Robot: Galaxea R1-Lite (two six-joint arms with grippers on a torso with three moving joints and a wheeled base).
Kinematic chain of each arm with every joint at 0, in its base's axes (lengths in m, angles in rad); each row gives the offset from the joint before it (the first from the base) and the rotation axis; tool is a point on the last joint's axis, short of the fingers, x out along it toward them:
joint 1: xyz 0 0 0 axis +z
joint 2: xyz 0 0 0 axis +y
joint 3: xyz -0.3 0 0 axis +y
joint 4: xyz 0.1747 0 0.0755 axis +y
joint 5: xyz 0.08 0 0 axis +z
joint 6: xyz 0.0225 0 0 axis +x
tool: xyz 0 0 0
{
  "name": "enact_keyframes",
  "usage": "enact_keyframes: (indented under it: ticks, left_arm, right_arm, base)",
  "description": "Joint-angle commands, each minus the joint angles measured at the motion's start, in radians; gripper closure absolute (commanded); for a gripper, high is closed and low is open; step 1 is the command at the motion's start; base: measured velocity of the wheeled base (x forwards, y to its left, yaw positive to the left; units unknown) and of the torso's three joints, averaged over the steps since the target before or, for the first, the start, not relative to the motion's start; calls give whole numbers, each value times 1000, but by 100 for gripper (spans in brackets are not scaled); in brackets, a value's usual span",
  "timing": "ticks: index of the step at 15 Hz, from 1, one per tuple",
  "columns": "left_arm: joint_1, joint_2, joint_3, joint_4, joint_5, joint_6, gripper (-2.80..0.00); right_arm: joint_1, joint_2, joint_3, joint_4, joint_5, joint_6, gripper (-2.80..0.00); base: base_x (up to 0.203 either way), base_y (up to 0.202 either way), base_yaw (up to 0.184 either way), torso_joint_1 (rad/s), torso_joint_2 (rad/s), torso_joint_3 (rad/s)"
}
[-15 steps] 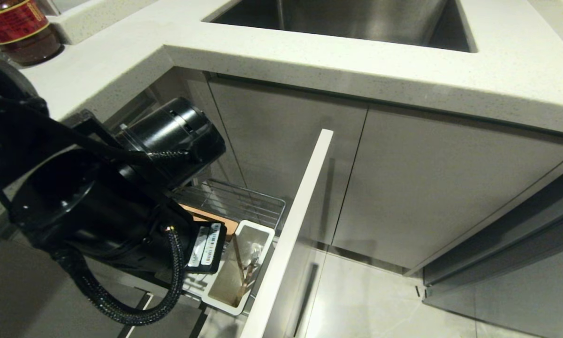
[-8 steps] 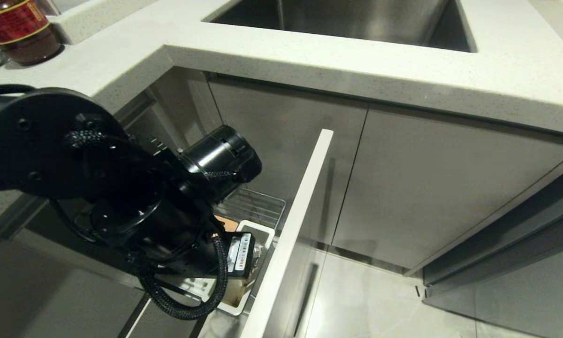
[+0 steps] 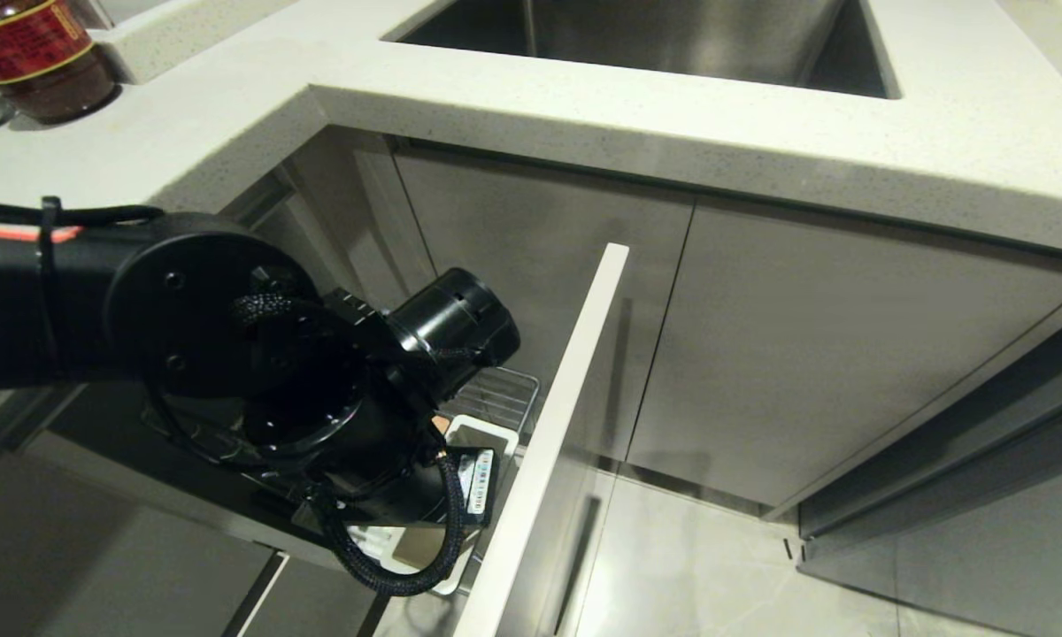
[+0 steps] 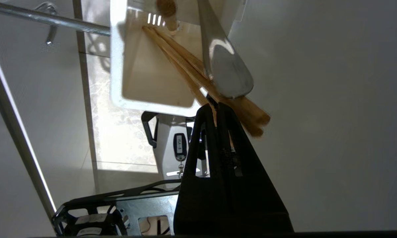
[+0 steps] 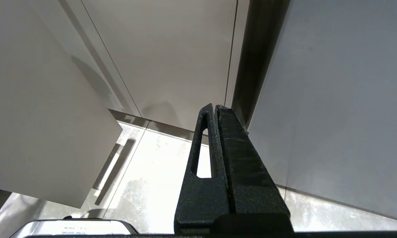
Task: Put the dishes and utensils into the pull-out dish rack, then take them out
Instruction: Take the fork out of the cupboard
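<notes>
Over the utensil cup, left gripper pinched together at chopsticks, contact unclear, fork cropped.

The sink sits in the counter along the top of the head view, a jar at upper left. Below centre, the pulled-out rack lies left of its front panel. The left arm hangs over the rack at lower left. In the rack's cup stand chopsticks and a fork.
</notes>
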Motion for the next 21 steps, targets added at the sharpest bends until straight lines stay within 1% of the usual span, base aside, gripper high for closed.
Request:
enact_keyframes:
  ticks: [1,2,4,9,15,18,21]
  left_arm:
    - [2,9,7,2,7,-4,0]
    - [1,7,9,-6,14,-4,-280]
    - [1,1,9,-9,36,-4,-280]
    - [1,11,9,-29,35,-11,-280]
    - [1,3,-11,-26,34,-68,-280]
    - [3,-7,-18,-18,49,-70,-280]
    - [2,1,-18,-19,40,-70,-280]
  right_arm:
    - [0,-1,26,1,0,0,0]
    - [0,-1,26,-1,0,0,0]
    - [0,-1,26,-1,0,0,0]
    - [0,-1,26,-1,0,0,0]
    - [0,-1,26,-1,0,0,0]
    - [0,-1,26,-1,0,0,0]
    - [0,-1,26,-1,0,2,0]
  base:
    - [0,0,0,0,0,0]
    - [0,0,0,0,0,0]
    - [0,0,0,0,0,0]
    - [0,0,0,0,0,0]
    - [0,0,0,0,0,0]
    - [0,0,0,0,0,0]
    - [0,0,0,0,0,0]
